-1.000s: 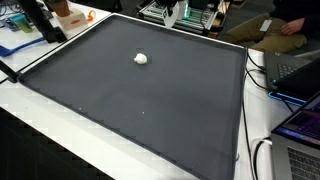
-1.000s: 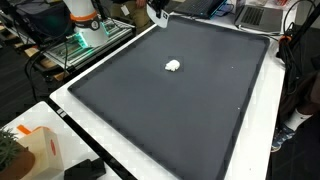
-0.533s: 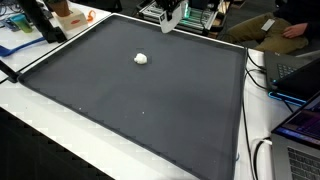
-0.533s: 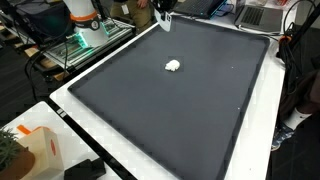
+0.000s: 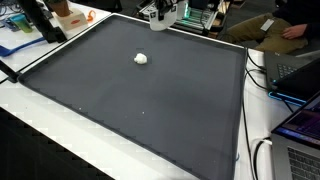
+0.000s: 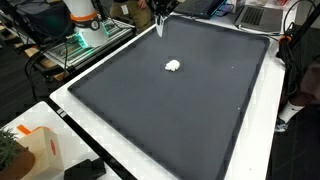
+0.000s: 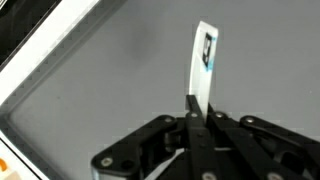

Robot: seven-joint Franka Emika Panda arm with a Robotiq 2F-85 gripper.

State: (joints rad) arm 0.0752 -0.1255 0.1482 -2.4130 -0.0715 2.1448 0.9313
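Observation:
My gripper [image 7: 197, 106] is shut on a thin white flat strip [image 7: 204, 58] with a blue and black mark near its far end. The strip sticks out from between the fingers over the dark grey mat [image 7: 110, 90]. In both exterior views the gripper [image 5: 160, 16] [image 6: 160, 22] hangs above the mat's far edge [image 5: 150, 110] [image 6: 180, 110]. A small crumpled white lump [image 5: 141, 58] [image 6: 173, 66] lies on the mat, apart from the gripper.
The mat lies on a white table [image 5: 30, 130]. Laptops [image 5: 300, 125] and cables lie along one side. An orange object [image 5: 70, 15] and a black stand [image 5: 40, 20] sit at a far corner. A plant and a white-orange box [image 6: 35, 150] sit at a near corner.
The gripper with the strip has shifted a little along the mat's far edge and come lower over it. The white lump has not moved.

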